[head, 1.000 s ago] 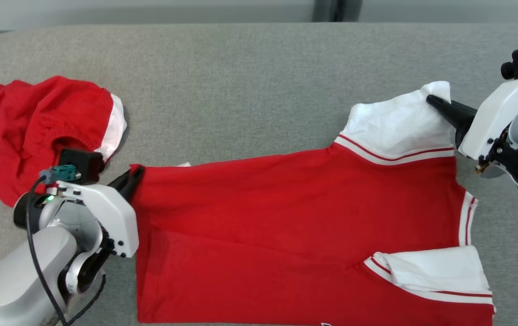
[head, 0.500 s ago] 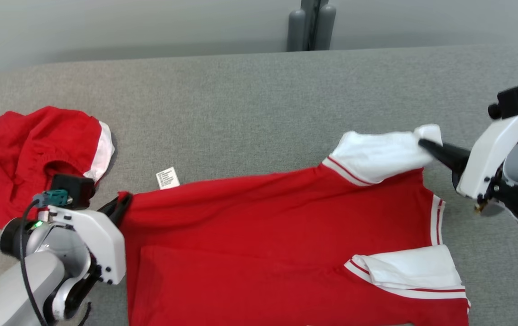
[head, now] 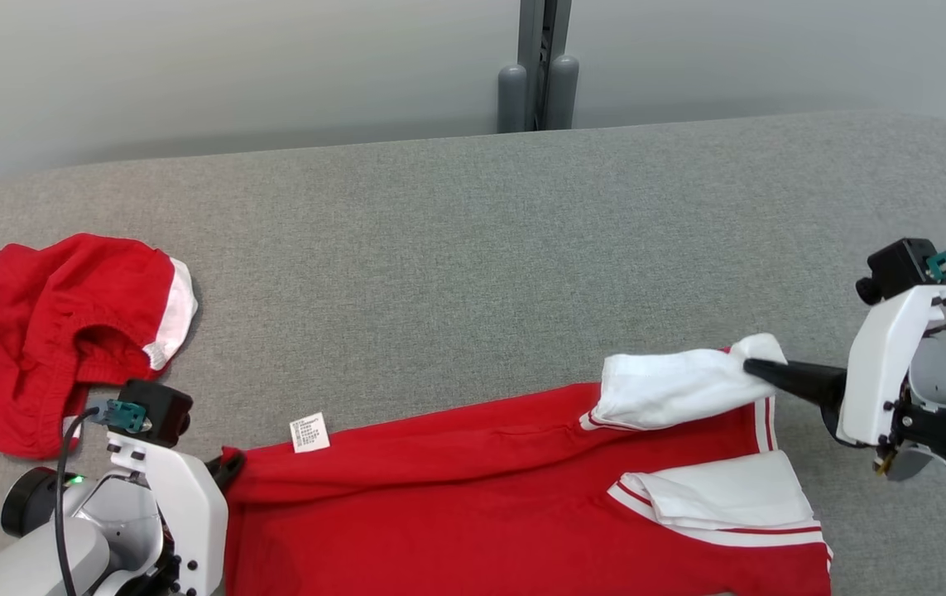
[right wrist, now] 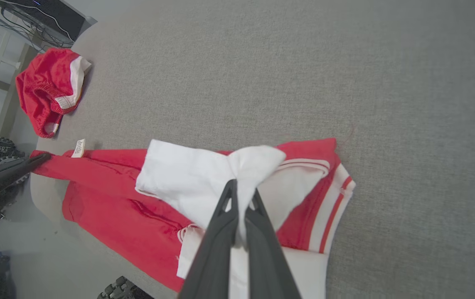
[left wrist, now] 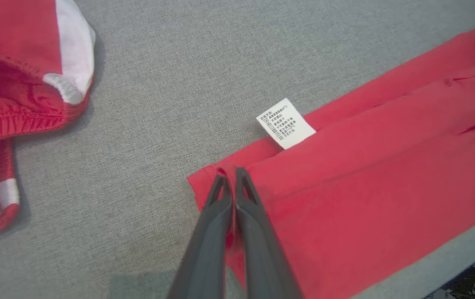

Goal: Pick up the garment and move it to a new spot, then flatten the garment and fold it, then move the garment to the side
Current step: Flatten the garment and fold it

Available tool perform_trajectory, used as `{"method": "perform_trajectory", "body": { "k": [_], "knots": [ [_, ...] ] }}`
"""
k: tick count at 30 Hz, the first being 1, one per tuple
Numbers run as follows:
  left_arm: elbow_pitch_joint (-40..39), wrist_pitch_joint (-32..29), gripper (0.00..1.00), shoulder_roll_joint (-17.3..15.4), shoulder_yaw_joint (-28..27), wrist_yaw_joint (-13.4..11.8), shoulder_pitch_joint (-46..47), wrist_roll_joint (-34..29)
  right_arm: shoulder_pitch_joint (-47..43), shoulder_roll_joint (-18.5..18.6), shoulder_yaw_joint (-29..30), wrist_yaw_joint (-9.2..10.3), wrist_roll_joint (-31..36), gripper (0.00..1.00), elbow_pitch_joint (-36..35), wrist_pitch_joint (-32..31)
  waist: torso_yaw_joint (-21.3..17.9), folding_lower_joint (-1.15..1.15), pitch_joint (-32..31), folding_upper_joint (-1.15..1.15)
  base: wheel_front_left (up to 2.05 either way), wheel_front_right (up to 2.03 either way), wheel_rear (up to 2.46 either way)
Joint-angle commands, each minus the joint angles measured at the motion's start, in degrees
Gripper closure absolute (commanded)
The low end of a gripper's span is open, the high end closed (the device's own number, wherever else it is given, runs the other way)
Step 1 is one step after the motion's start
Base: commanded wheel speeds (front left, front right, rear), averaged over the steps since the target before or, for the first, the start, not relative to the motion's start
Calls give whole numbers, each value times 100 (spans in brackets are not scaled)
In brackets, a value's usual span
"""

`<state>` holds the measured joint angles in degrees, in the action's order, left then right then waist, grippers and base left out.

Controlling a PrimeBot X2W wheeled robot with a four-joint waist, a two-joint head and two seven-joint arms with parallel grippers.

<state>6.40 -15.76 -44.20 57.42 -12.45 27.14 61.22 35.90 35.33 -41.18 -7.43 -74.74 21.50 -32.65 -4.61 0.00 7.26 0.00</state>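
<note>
Red garment (head: 481, 497) lies stretched between both grippers, reaching the table (head: 439, 248) near edge; left gripper (left wrist: 230, 173) clamped on its hem corner, care label (left wrist: 286, 123) just beside the tips; right gripper (right wrist: 243, 189) clamped on the white sleeve (right wrist: 179, 178); risks: thin sleeve pinch slipping; uneven pull skewing the fold or dragging cloth off the edge.

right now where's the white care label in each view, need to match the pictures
Head view: care label low, left of centre, on the red shirt's far edge.
Left wrist view: care label just right of centre, up and right of the left gripper.
Right wrist view: care label small, at mid-left, near the shirt's corner.
Shared landmark: the crumpled red shorts, up and left of the label in all three.
</note>
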Motion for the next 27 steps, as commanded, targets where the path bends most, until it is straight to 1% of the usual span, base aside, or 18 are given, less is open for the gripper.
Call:
{"method": "perform_trajectory", "body": {
  "k": [1, 7, 14, 25, 26, 27],
  "knots": [
    [-49, -85, 100, -49, 25, -55, -52, 31, -122, 82, 12, -12, -45, 100, -73, -60, 9, 0, -5, 0, 0, 0, 0],
    [-217, -174, 100, -72, 56, -185, -67, 0, -487, 276, 135, -12, -157, 100, -422, -89, 66, 0, -43, 0, 0, 0, 0],
    [-299, -210, 100, -60, 77, -230, -177, 88, -1006, 526, 296, -12, -88, 100, -845, -79, 73, 0, -14, 0, 0, 0, 0],
    [-351, -289, 100, -150, 120, -236, -243, 141, -1538, 406, 627, -12, 126, 100, -1087, -218, 58, 0, 50, 0, 0, 0, 0],
    [-360, -305, 81, -156, 119, -240, -242, 141, -1581, 398, 670, -12, 142, 100, -1090, -224, 61, 0, 43, 0, 0, 0, 0],
    [-372, -310, 58, -158, 119, -249, -258, 153, -1640, 388, 717, -12, 164, 95, -1105, -230, 64, 0, 34, 0, 0, 0, 0]
  ]
}}
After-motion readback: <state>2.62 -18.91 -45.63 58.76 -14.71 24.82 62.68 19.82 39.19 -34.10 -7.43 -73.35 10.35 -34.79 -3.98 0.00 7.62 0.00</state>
